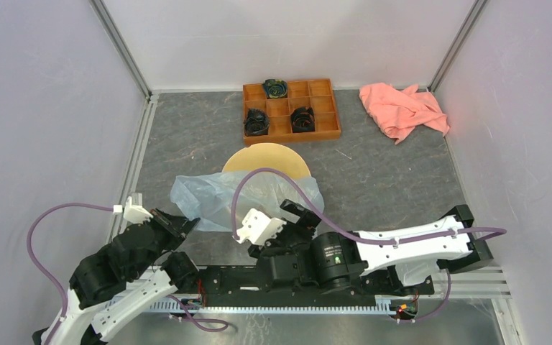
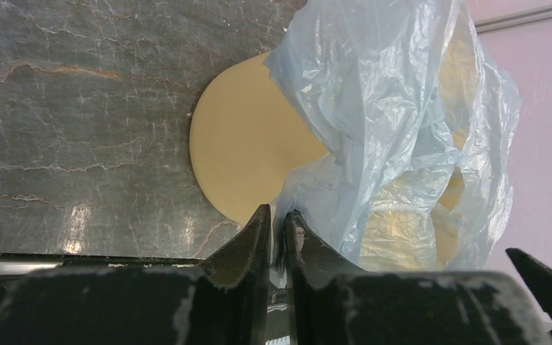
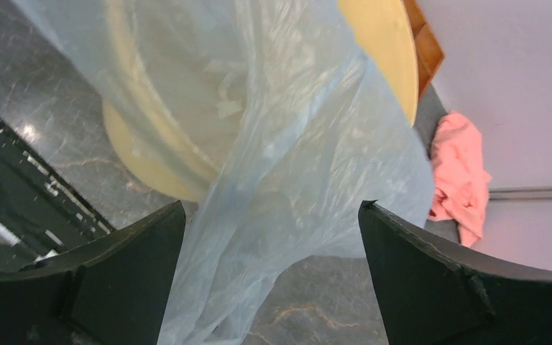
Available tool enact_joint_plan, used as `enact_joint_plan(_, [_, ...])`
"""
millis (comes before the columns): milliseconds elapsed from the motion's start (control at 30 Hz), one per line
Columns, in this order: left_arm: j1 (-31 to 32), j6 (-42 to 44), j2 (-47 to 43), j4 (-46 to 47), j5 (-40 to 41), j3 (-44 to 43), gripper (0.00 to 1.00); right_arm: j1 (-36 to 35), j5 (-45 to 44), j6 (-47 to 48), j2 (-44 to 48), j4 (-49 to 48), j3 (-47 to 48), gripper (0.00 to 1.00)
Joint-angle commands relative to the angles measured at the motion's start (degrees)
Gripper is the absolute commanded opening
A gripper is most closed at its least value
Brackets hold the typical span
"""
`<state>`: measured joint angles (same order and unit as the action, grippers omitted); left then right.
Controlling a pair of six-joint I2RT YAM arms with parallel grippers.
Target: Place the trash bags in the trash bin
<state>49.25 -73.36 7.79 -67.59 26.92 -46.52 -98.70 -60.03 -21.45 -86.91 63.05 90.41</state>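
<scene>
The trash bin (image 1: 266,159), a pale yellow bucket, stands upright mid-table with its mouth facing up. The pale blue trash bag (image 1: 212,194) is draped over that mouth and stretches left above the table. My left gripper (image 1: 189,224) is at the bag's left edge. In the left wrist view the left gripper (image 2: 277,214) is shut on a thin fold of the bag (image 2: 388,108), beside the bin's base (image 2: 244,144). My right gripper (image 3: 272,205) stands open, with the bag (image 3: 295,144) hanging loose between its fingers in front of the bin (image 3: 381,43).
An orange-brown compartment tray (image 1: 291,129) with dark coiled items sits behind the bin. A salmon-pink cloth (image 1: 402,109) lies at the back right, and the cloth (image 3: 460,172) also shows in the right wrist view. Enclosure walls stand on three sides.
</scene>
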Motion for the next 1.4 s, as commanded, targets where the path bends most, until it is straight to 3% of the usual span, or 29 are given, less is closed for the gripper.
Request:
enact_joint_plan(0, [0.05,-1.87,-0.47,1.25,3.11,-0.33,0.20,-1.24,1.94,-6.57,4.61,-1.68,-5.07,0.98])
enact_joint_plan(133, [0.05,-0.52,1.04,3.06,2.09,-0.25,0.26,-1.22,-4.16,-11.51,5.79,-0.71,-8.43,0.94])
enact_joint_plan(300, [0.05,-0.52,2.60,3.23,0.83,0.91,0.25,-0.40,-11.48,-11.75,7.83,-0.33,-6.02,0.35])
enact_joint_plan(400, [0.05,-1.03,2.75,3.61,0.36,2.18,0.24,3.33,-8.74,-1.44,12.97,-12.63,-8.85,0.00])
enact_joint_plan(733, [0.05,1.76,7.72,5.83,0.45,4.96,0.30,27.89,16.87,31.25,23.93,-45.87,-24.28,0.00])
enact_joint_plan(867, [0.05,1.15,9.26,5.19,3.50,5.25,0.28,40.78,32.33,33.58,22.89,-52.18,-26.81,0.00])
enact_joint_plan(1033, [0.03,0.98,12.30,5.19,7.37,4.20,0.30,48.50,44.19,33.69,19.20,-57.37,-28.58,0.00])
enact_joint_plan(1100, [0.05,1.14,14.35,4.54,7.39,2.60,0.39,50.89,48.09,32.87,17.81,-58.39,-28.54,0.00])
enact_joint_plan(1267, [0.05,2.56,17.52,-1.89,1.54,-4.44,0.77,51.34,51.57,32.02,17.07,-57.19,-27.85,0.03])
enact_joint_plan(1367, [0.05,6.12,14.66,-6.79,-2.03,-10.46,0.86,51.61,51.35,32.00,18.16,-56.91,-28.30,0.07])
